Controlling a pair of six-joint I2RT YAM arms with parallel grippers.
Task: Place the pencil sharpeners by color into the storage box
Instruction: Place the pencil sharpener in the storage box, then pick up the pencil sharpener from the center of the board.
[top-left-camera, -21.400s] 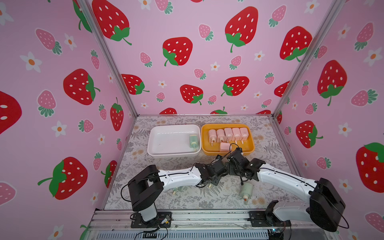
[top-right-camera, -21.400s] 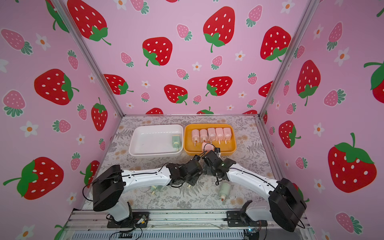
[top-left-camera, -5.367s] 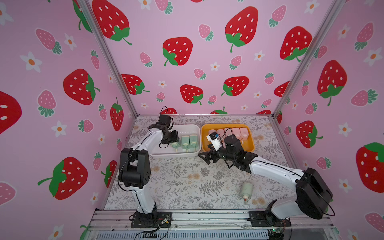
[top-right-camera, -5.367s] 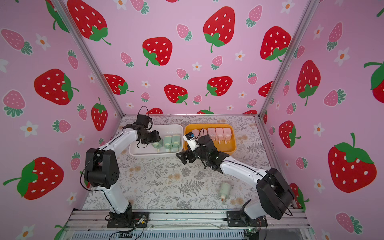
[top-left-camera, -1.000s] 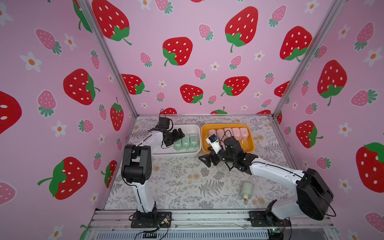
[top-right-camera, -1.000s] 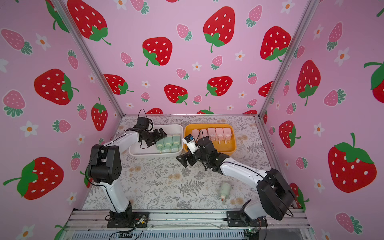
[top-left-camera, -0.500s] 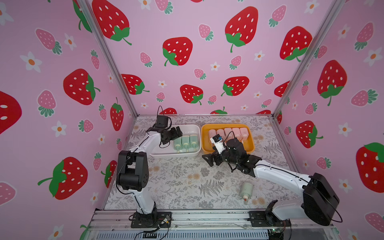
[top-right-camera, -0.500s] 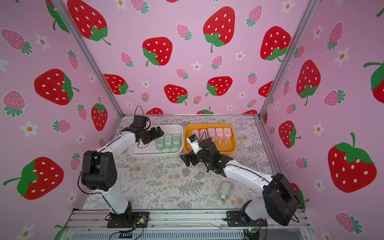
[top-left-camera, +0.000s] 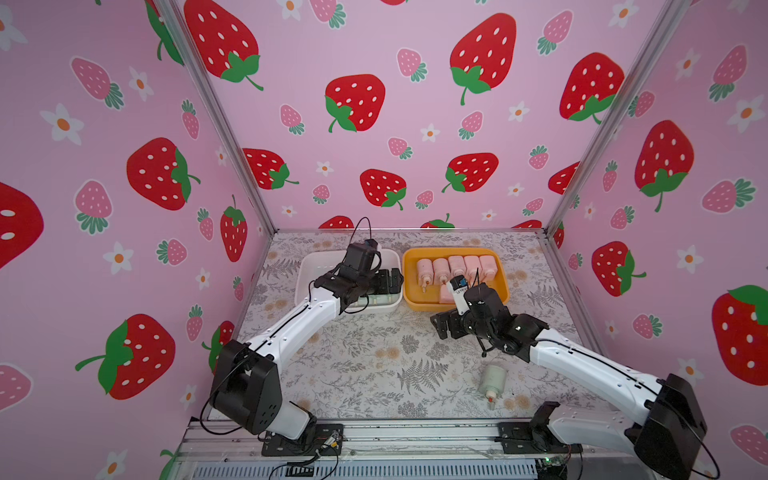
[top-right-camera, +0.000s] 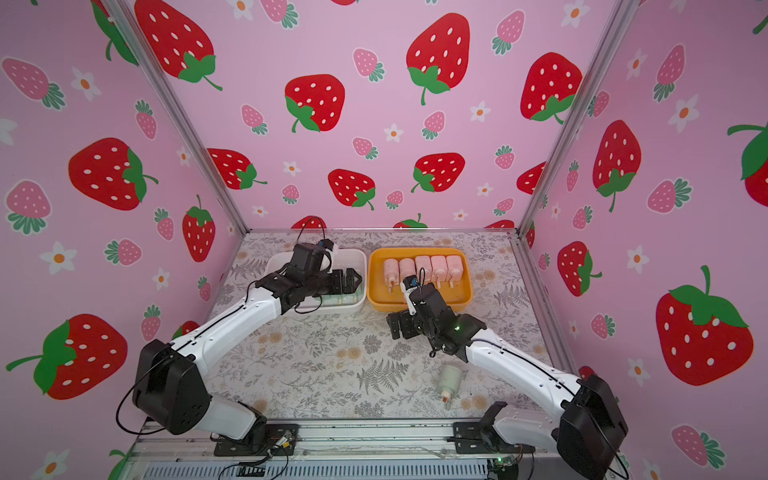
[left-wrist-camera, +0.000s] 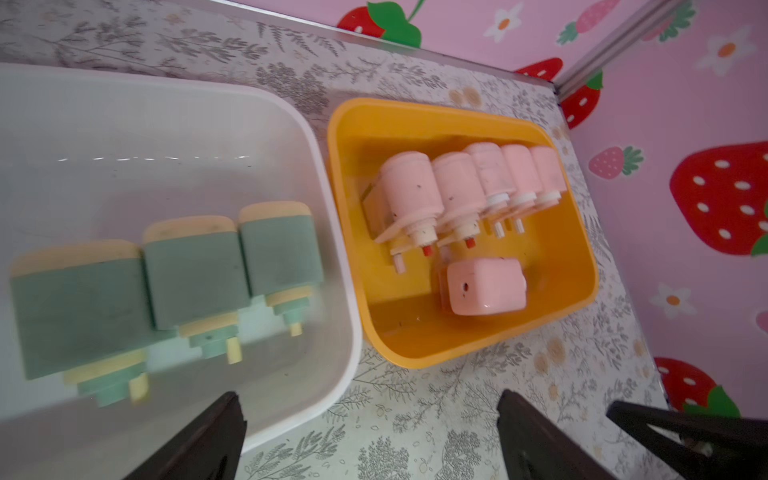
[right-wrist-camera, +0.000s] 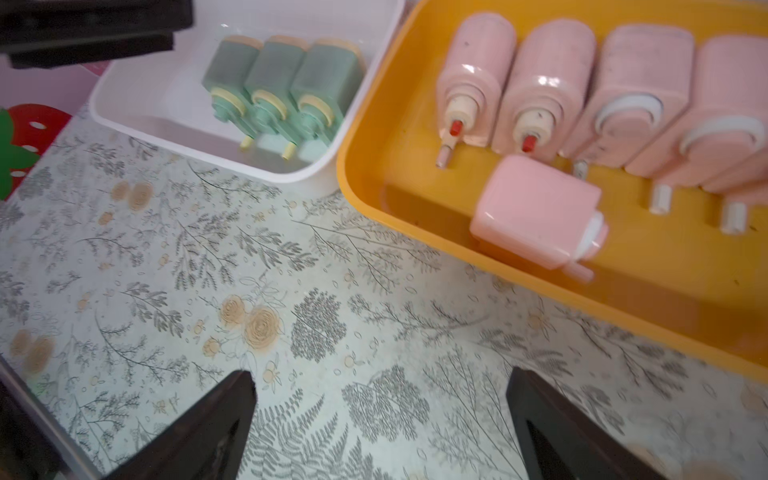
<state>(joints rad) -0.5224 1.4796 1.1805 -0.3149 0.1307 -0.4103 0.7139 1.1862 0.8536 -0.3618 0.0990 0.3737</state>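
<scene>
At the left, the white box (top-right-camera: 345, 308) holds three green sharpeners (left-wrist-camera: 195, 274) packed side by side against its right wall. We judge that this leaves room for one more. The left gripper (left-wrist-camera: 368, 399) hangs above this box's near right corner, jaws spread fully, gripping nothing.

Next, the orange box (left-wrist-camera: 457, 349) holds a row of five pink sharpeners (left-wrist-camera: 457, 183). The sixth pink sharpener (left-wrist-camera: 484, 286) lies crosswise in front, probably because the row fills the width.

The right gripper (right-wrist-camera: 380, 374) hangs over the table (top-left-camera: 374, 365) just in front of the orange box, jaws equally wide and empty.

Farther right, the fourth green sharpener (top-left-camera: 492, 380) lies alone on the table, well apart from both boxes and not yet sorted.

In both top views the left arm (top-left-camera: 299, 320) covers most of the green row. Neither wrist view shows the loose sharpener.
</scene>
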